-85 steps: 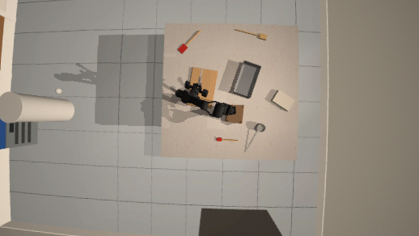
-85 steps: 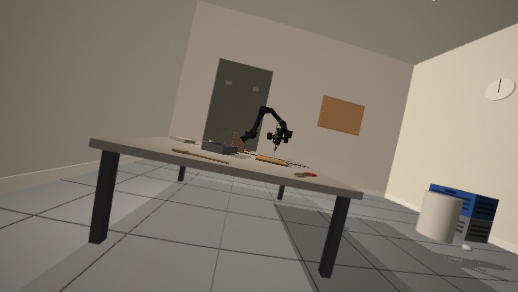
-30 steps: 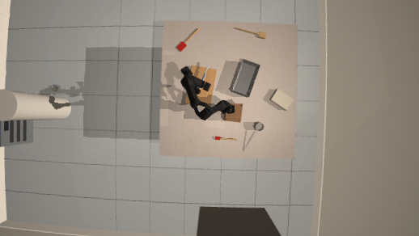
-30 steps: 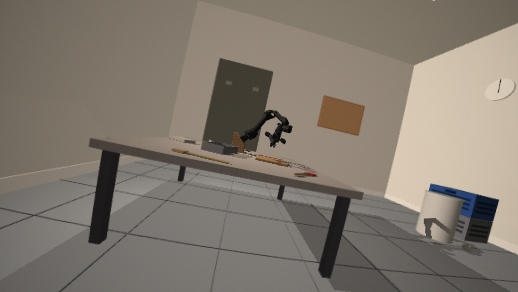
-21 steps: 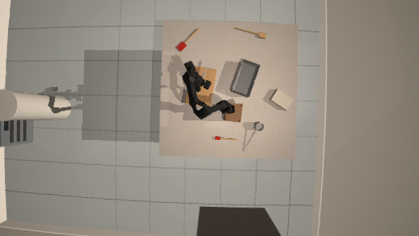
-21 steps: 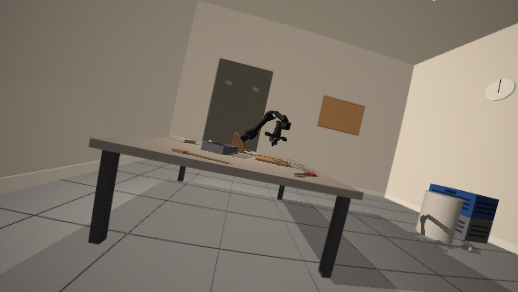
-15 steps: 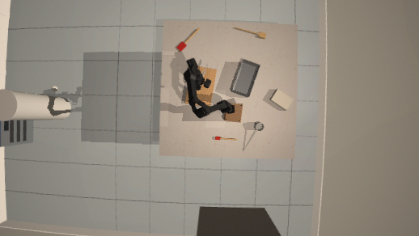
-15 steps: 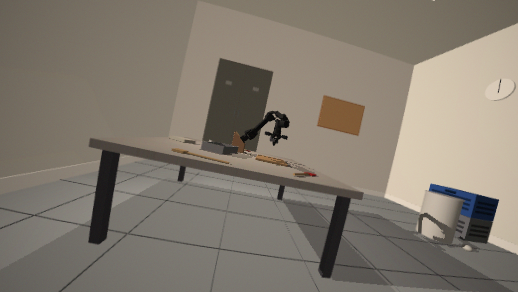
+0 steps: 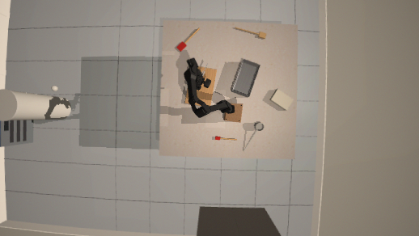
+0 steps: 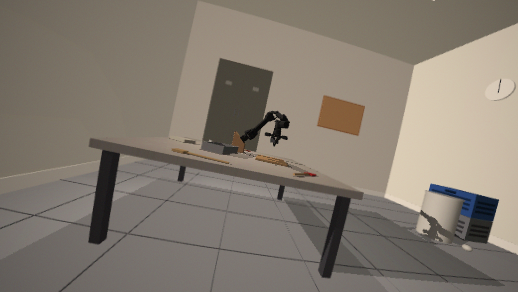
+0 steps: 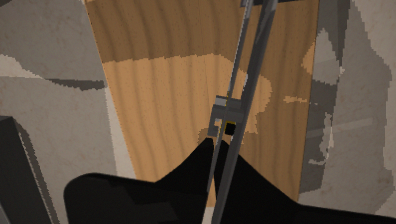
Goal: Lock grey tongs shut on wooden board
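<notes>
My gripper (image 11: 213,145) (image 10: 274,142) is shut on the grey tongs (image 11: 252,80). In the wrist view the two long arms of the tongs run close together, nearly parallel, past the fingertips. A small grey fitting with a yellow and black spot sits between them just ahead of the fingertips. The gripper points down above the wooden board (image 11: 165,110) (image 9: 212,74) (image 10: 270,160), in the air. The far end of the tongs is cut off by the wrist frame, so the hinge and its lock cannot be made out. The grey roasting tin (image 9: 254,81) (image 10: 215,147) holds no tongs.
A red-headed tool (image 9: 181,46) and a wooden tool (image 9: 262,35) lie along the far edge in the top view. A cream block (image 9: 281,99), a round-headed grey utensil (image 9: 259,126) and a small red-headed brush (image 9: 217,138) lie around the arm's brown base plate (image 9: 236,115).
</notes>
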You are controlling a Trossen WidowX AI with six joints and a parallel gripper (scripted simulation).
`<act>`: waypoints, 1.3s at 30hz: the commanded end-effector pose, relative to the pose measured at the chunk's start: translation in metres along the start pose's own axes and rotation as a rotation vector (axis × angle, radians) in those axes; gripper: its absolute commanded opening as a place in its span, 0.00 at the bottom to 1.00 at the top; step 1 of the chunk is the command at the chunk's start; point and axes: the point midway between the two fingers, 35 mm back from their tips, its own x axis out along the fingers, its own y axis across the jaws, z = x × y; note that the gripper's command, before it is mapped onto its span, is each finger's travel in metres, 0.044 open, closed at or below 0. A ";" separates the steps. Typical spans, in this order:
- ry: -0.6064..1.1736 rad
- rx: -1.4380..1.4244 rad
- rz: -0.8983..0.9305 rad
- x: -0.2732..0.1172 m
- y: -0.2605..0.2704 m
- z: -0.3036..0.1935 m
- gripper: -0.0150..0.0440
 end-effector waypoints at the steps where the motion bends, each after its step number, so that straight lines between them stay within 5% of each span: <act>1: -0.003 0.009 0.006 0.007 0.001 -0.002 0.00; 39: -0.003 0.009 0.005 0.069 0.001 -0.001 0.00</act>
